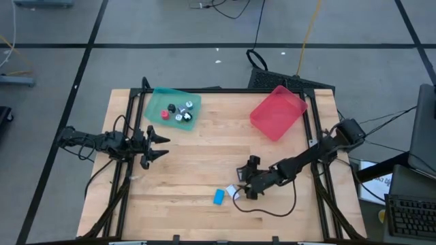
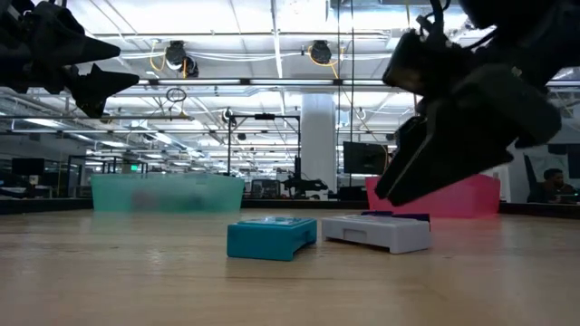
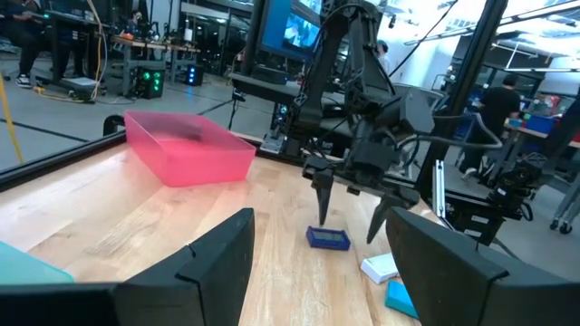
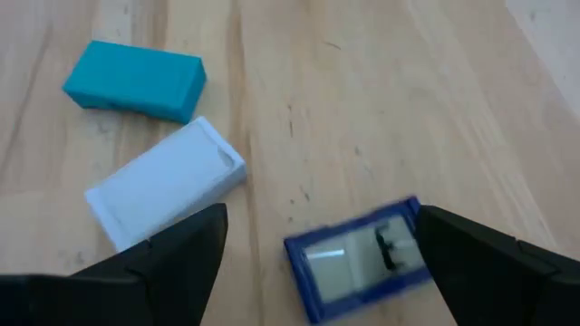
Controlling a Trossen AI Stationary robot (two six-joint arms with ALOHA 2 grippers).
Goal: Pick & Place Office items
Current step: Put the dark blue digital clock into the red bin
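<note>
My right gripper (image 4: 313, 249) hangs low over the near-centre of the tabletop (image 1: 204, 163) with its jaws spread wide apart and nothing between them. Straddled by the two fingers, a dark blue block (image 4: 362, 258) with a pale window on its top face lies flat on the wood; I cannot tell whether either finger touches it. Just to its left lies a white block (image 4: 163, 195), and beyond that, farther left, a bright blue block (image 4: 136, 80). In the low view the white block (image 2: 379, 231) and the bright blue block (image 2: 270, 237) sit close beside each other, both flat. From above, the bright blue block (image 1: 219, 197) is the nearest piece to the front edge, with the white one (image 1: 232, 191) just beside the right gripper (image 1: 246, 188).

My left gripper (image 1: 162, 145) hovers over the left side of the tabletop, well apart from those three pieces, its jaws partly apart and empty. Its wrist view looks across at the right gripper (image 3: 349, 213) standing over the dark blue block (image 3: 328, 238).

At the far left stands a teal translucent tray (image 1: 153, 107) holding several small pieces: a red one (image 1: 165, 114), a black one (image 1: 172, 107), a greyish one (image 1: 189, 105), and white ones I cannot separate. At the far right, a red translucent tray (image 1: 259, 116) sits tilted relative to the tabletop's edges.
</note>
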